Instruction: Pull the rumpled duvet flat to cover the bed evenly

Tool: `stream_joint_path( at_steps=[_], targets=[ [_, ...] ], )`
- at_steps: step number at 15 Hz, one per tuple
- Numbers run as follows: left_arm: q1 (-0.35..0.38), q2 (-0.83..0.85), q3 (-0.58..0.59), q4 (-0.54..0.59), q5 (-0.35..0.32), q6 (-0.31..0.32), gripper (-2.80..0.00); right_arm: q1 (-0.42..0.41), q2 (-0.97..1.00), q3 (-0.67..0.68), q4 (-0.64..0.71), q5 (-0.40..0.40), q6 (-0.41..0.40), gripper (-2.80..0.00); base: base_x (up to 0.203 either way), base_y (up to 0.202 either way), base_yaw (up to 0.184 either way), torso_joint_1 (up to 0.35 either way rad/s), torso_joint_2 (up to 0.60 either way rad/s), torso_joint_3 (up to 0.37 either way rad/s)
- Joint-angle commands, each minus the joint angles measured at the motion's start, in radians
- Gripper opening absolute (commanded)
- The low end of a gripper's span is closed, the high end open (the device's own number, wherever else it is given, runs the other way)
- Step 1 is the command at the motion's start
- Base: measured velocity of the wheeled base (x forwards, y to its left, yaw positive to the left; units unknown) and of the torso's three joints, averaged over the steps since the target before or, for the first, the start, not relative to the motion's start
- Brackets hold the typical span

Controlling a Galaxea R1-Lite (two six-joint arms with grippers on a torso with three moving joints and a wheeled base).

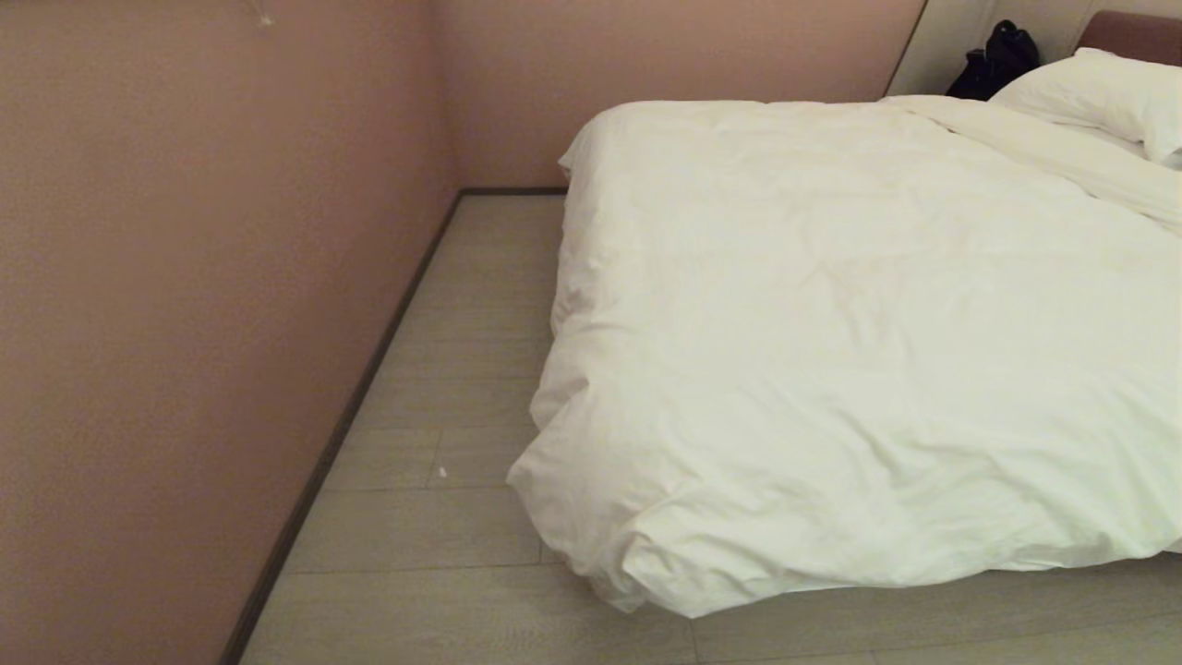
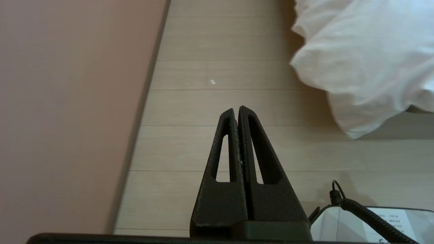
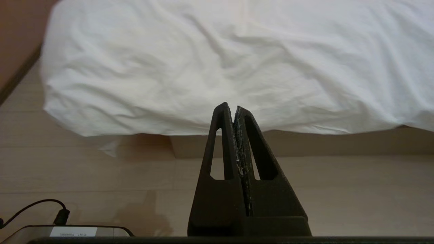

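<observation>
- The duvet [image 1: 859, 342] is spread over the bed [image 3: 305, 142], softly wrinkled; its near corner bulges over the foot edge and hangs above the floor [image 1: 443, 388].
- A strip of the bed's base is seen under the duvet's hem in the right wrist view.
- A pillow [image 1: 1099, 97] is seen at the head end, with a dark bag [image 1: 993, 63] just beyond.
- The pink wall [image 1: 203, 305] is separated from the bed by a strip of floor.
- Left gripper [image 2: 237, 109]: held over bare floor, near the hanging corner, jaws pressed together, nothing held.
- Right gripper [image 3: 230, 106]: pointed at the foot edge, apart from it, jaws closed, empty.
</observation>
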Motion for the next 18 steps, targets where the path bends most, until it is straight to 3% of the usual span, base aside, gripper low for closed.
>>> stream_joint_path(
  at_steps=[1,9,15,18],
  targets=[
    [0.0,0.0,0.0,0.001,0.0,0.001,-2.8,0.001,0.0,0.0,0.0,0.0,-0.001,-2.8,0.0,0.198,0.0,0.007,0.0,0.007],
    [0.0,0.0,0.001,0.001,0.004,0.006,-2.8,0.001,0.0,0.0,0.0,0.0,-0.001,-2.8,0.0,0.173,0.0,0.003,0.0,0.003],
    [0.0,0.0,0.001,0.001,0.004,0.006,-2.8,0.001,0.0,0.0,0.0,0.0,-0.001,-2.8,0.0,0.0,0.0,0.0,0.0,0.0],
    [0.0,0.0,0.001,0.001,0.004,0.001,-2.8,0.001,0.0,0.0,0.0,0.0,-0.001,-2.8,-0.164,0.0,0.003,0.002,0.0,0.003]
  ],
)
